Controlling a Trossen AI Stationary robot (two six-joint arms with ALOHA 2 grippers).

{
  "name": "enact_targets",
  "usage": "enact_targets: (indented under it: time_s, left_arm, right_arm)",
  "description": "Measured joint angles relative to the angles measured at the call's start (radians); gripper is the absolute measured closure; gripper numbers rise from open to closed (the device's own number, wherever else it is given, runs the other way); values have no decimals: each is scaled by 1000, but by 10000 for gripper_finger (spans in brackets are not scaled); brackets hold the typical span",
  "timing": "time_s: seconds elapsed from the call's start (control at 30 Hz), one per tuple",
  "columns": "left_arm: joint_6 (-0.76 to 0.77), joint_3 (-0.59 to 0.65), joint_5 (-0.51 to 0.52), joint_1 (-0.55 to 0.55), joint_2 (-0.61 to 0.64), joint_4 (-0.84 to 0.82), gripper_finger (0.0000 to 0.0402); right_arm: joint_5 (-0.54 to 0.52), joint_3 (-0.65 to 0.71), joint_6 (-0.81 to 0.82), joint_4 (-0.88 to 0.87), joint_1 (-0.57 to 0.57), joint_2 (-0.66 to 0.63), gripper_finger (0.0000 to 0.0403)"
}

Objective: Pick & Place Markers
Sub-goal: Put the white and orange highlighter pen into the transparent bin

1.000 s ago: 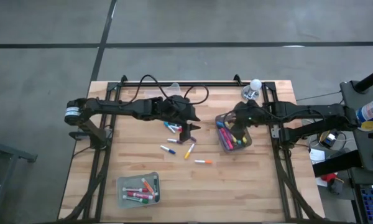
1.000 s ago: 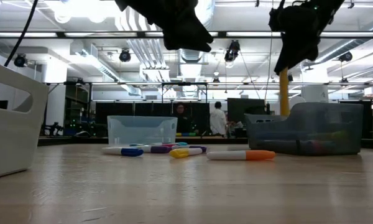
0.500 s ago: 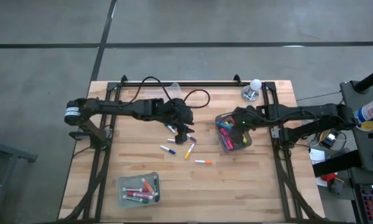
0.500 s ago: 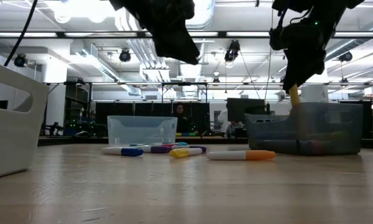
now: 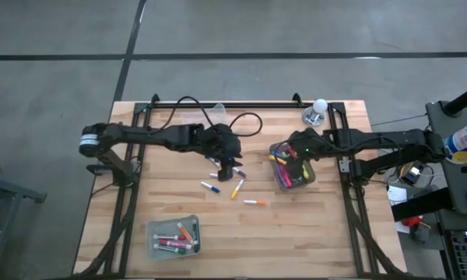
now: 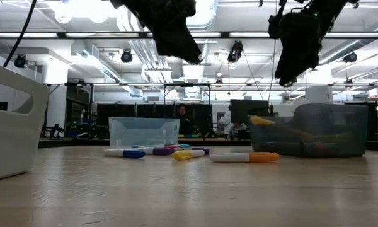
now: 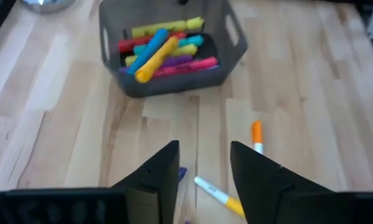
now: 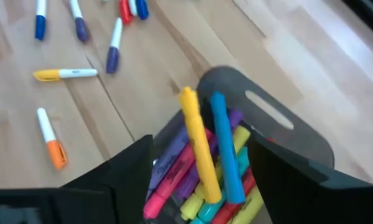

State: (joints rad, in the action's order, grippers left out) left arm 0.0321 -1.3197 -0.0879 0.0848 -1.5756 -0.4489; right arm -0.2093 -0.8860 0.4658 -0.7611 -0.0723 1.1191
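While the right gripper (image 5: 294, 152) hangs open above the grey bin (image 5: 309, 177) of markers (image 5: 284, 167) near the table's right edge, the left gripper (image 5: 228, 166) hovers open mid-table over loose markers (image 5: 236, 188).

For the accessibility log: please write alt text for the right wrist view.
The right hand, fingers open and empty, hangs over a grey bin packed with markers, a yellow marker lying on top. More loose markers lie scattered on the wooden table beyond.

Marker (image 7: 181, 173) partly behind end effector (image 7: 202, 171).
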Motion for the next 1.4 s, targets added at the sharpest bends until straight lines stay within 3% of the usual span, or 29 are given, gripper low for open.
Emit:
enact_targets:
  time_s: [0.27, 0.33, 0.63, 0.8, 1.13, 1.4]
  left_arm:
    - [-16, 71, -2, -25, 76, 72, 380]
    - [6, 118, -2, -24, 118, 108, 394]
    - [44, 436, -24, -24, 393, 418, 401]
    - [73, 561, -24, -24, 548, 455, 401]
    - [84, 848, -20, -30, 776, 676, 401]
    - [121, 986, 14, -30, 939, 730, 401]
  right_arm:
    - [-1, -5, -105, 104, 2, 0, 149]
    - [-1, -5, -138, 149, 3, 0, 152]
    - [9, 21, -255, 391, 30, 0, 161]
    - [79, 74, -287, 578, 48, 13, 157]
    - [188, 92, -413, 791, 51, 104, 173]
    - [191, 92, -415, 904, 50, 221, 175]
